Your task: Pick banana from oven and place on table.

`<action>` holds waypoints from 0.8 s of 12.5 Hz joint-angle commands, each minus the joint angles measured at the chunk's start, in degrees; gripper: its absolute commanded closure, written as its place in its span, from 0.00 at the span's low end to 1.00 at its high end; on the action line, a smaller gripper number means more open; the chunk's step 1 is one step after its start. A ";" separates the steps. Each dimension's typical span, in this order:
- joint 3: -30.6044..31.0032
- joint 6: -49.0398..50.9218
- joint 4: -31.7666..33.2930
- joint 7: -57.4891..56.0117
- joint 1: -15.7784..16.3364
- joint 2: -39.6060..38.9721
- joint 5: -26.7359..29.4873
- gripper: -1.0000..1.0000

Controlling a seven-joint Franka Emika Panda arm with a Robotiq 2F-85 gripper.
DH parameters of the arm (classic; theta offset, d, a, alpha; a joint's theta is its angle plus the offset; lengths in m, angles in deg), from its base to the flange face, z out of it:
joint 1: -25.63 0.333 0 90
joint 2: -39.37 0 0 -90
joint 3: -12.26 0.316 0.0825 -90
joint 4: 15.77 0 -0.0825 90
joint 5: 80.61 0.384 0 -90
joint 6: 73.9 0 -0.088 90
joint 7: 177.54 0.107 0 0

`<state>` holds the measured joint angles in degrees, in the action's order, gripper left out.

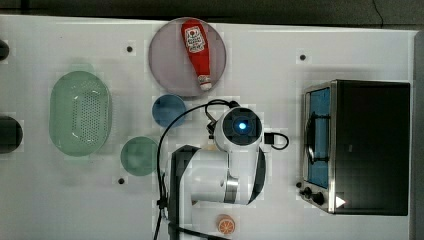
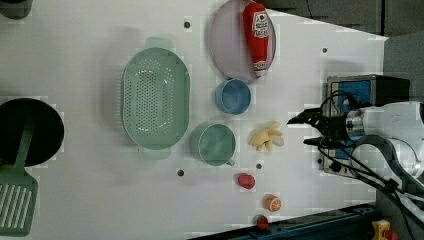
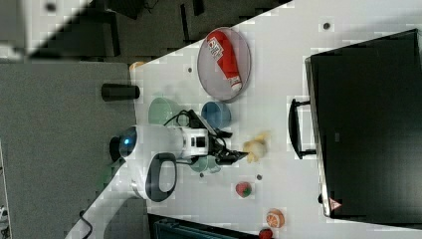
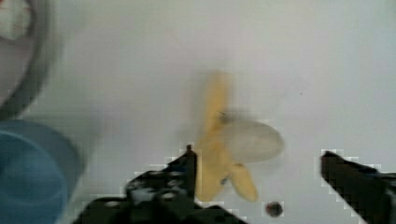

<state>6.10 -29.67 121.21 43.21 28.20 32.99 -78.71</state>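
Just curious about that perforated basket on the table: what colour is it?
The colander is pale mint green, clearest in the left view.

In the left view, the banana [image 2: 267,137] lies on the table [image 2: 90,200], between cup [image 2: 216,144] and oven [image 2: 367,92].

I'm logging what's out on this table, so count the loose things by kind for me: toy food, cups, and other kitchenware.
Toy food: 5 – banana, ketchup bottle, strawberry, orange slice, small red piece at the table's edge
Cups: 2 – blue cup, green cup
Other kitchenware: 6 – colander, plate, spatula, black pan, black container, oven
Total: 13
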 commanded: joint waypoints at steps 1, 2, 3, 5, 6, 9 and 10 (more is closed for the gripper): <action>-1.29 2.16 -5.10 1.67 0.73 4.53 0.23 0.00; -1.38 5.26 -7.30 1.67 0.64 6.80 0.20 0.00; -1.43 9.37 -9.96 1.67 0.60 9.23 0.20 0.00; -1.44 18.87 -16.08 1.67 0.57 13.37 -0.03 0.00; -1.45 23.54 -19.42 1.67 0.55 14.92 -0.93 0.00; -1.27 34.82 -29.59 1.67 0.54 17.45 -7.06 0.00; -1.16 39.90 -32.03 1.67 0.55 18.00 -7.40 0.00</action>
<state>5.75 7.47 88.64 43.53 29.08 53.19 -85.21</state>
